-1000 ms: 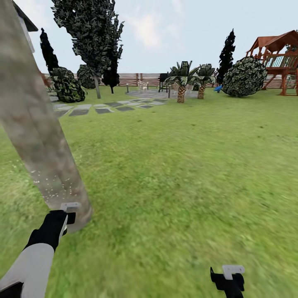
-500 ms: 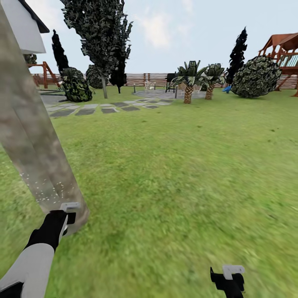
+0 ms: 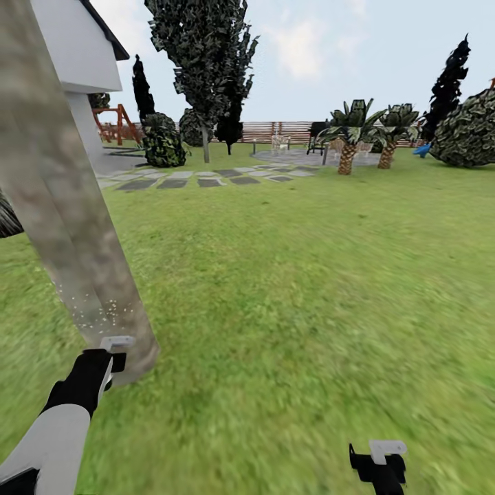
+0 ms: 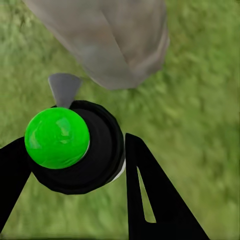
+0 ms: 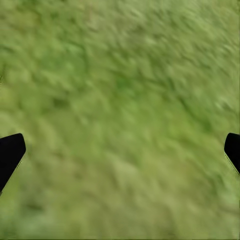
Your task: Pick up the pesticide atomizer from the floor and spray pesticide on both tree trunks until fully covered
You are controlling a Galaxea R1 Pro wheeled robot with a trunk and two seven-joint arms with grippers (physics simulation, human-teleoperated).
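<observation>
Left pincer [image 4: 75, 165] clamped on atomizer [image 4: 75, 147] beside speckled tree trunk [image 3: 75, 227] — right pincer [image 5: 120, 152] spread wide over grass [image 3: 309, 289]

Trunk [image 3: 65, 206] looks to me like matt mottled beige-grey bark, smooth, white specks [image 3: 96, 317] dusted low down. Atomizer [image 4: 75, 145] in my left gripper [image 4: 70, 170]: glossy green plastic cap, black body with dull sheen. Fingers [image 4: 150, 200] read as matt black plastic. Lawn [image 3: 309, 275] rough, matt grass. Fence [image 3: 275, 130] brown slatted wood. House wall [image 3: 75, 55] flat white, smooth. Paving slabs [image 3: 185, 180] dull grey stone.
</observation>
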